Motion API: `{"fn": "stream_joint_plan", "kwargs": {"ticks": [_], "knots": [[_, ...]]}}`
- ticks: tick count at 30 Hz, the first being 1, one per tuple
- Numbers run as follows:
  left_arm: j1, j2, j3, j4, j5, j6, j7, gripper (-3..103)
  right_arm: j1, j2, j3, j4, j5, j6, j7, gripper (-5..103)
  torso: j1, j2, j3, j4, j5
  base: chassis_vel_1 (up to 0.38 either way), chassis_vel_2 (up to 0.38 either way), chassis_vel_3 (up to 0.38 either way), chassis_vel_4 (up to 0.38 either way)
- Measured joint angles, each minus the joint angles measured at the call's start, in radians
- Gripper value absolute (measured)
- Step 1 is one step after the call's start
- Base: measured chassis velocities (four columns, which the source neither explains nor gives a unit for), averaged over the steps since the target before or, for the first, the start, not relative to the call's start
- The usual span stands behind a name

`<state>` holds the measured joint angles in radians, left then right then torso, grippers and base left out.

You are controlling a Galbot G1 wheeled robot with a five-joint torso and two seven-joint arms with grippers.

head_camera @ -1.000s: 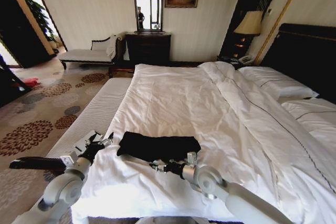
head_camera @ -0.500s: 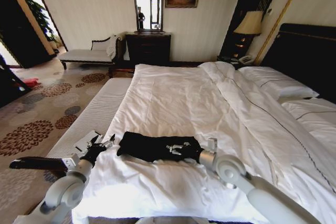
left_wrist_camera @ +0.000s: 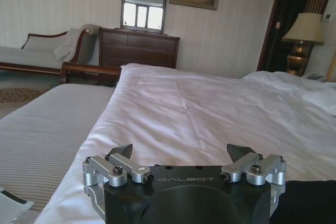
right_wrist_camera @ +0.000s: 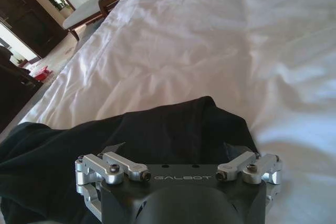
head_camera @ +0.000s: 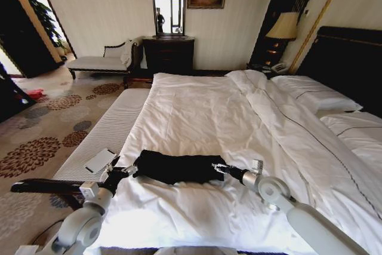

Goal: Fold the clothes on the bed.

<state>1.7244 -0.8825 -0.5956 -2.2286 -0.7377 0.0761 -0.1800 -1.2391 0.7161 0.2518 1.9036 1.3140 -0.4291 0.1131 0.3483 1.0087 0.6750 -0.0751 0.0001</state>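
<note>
The clothes are a black garment lying in a folded strip across the near end of the bed, on its white duvet. My left gripper sits open just off the strip's left end; in the left wrist view the gripper hovers over white duvet, with black cloth at the frame's corner. My right gripper is open at the strip's right end. In the right wrist view its spread fingers rest right over the dark fabric.
A striped grey bench runs along the bed's left side with a white card on it. Pillows and a dark headboard are far right. A chaise, dresser and lamp line the back wall.
My right gripper has swung from in front of the clothes to their right end. My left gripper has edged closer to the left end.
</note>
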Motion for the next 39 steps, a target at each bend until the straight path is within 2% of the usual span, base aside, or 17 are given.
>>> {"fn": "stream_joint_plan", "kwargs": {"ticks": [8,14,15,20,21,22,25,28,31,34,37,38,39], "knots": [[0.008,0.014,0.017,-0.004,-0.033,-0.016,0.048,100,-0.004,0.006,-0.026,-0.025,-0.011,-0.004,-0.031,100,0.0,0.0,0.0,-0.0002,-0.0002,0.0,0.0,0.0,0.0],[-0.002,0.02,0.049,-0.001,-0.04,-0.018,0.051,100,0.027,0.038,-0.076,-0.041,-0.012,-0.011,-0.053,100,0.0,0.0,0.0,-0.0002,-0.0002,0.0,0.0,0.0,0.0],[-0.002,0.02,0.052,-0.001,-0.04,-0.017,0.051,100,0.033,0.042,-0.083,-0.044,-0.012,-0.011,-0.058,103,0.0,0.0,0.0,-0.0002,-0.0001,0.0,0.0,0.0,0.0],[0.002,0.016,0.051,0.004,-0.04,-0.017,0.049,100,0.046,0.054,-0.101,-0.052,-0.013,-0.011,-0.069,96,0.0,0.0,0.0,-0.0001,-0.0002,0.0,0.0,0.0,0.0],[0.003,0.016,0.049,0.005,-0.042,-0.017,0.048,100,0.046,0.055,-0.103,-0.053,-0.014,-0.01,-0.07,91,0.0,0.0,0.0,-0.0001,-0.0002,0.0,0.0,0.0,0.0],[0.003,0.016,0.049,0.005,-0.042,-0.017,0.048,100,0.046,0.055,-0.103,-0.053,-0.014,-0.01,-0.07,91,0.0,0.0,0.0,-0.0001,-0.0002,0.0,0.0,0.0,0.0],[0.002,0.015,0.044,0.006,-0.05,-0.015,0.047,100,0.037,0.055,-0.104,-0.054,-0.019,-0.008,-0.072,76,0.0,0.0,0.0,-0.0002,-0.0002,0.0,0.0,0.0,0.0],[-0.004,0.015,0.044,0.009,-0.052,-0.015,0.046,100,0.03,0.057,-0.104,-0.054,-0.021,-0.004,-0.074,71,0.0,0.0,0.0,-0.0002,-0.0002,0.0,0.0,0.0,0.0],[-0.01,0.016,0.048,0.009,-0.053,-0.014,0.043,100,0.022,0.061,-0.104,-0.051,-0.022,-0.001,-0.076,54,0.0,0.0,0.0,-0.0003,-0.0002,0.0,0.0,0.0,0.0],[-0.012,0.016,0.049,0.009,-0.054,-0.014,0.042,100,0.021,0.063,-0.104,-0.048,-0.023,-0.001,-0.076,48,0.0,0.0,0.0,-0.0002,-0.0001,0.0,0.0,0.0,0.0],[-0.01,0.015,0.046,0.008,-0.054,-0.014,0.039,100,0.022,0.066,-0.105,-0.046,-0.022,0.0,-0.075,32,0.0,0.0,0.0,-0.0002,-0.0001,0.0,0.0,0.0,0.0],[-0.008,0.014,0.043,0.008,-0.054,-0.014,0.039,100,0.022,0.066,-0.105,-0.046,-0.022,0.0,-0.074,32,0.0,0.0,0.0,-0.0003,-0.0001,0.0,0.0,0.0,0.0],[-0.005,0.013,0.037,0.009,-0.054,-0.014,0.038,100,0.022,0.068,-0.106,-0.041,-0.022,0.001,-0.072,27,0.0,0.0,0.0,-0.0002,-0.0001,0.0,0.0,0.0,0.0]]}}
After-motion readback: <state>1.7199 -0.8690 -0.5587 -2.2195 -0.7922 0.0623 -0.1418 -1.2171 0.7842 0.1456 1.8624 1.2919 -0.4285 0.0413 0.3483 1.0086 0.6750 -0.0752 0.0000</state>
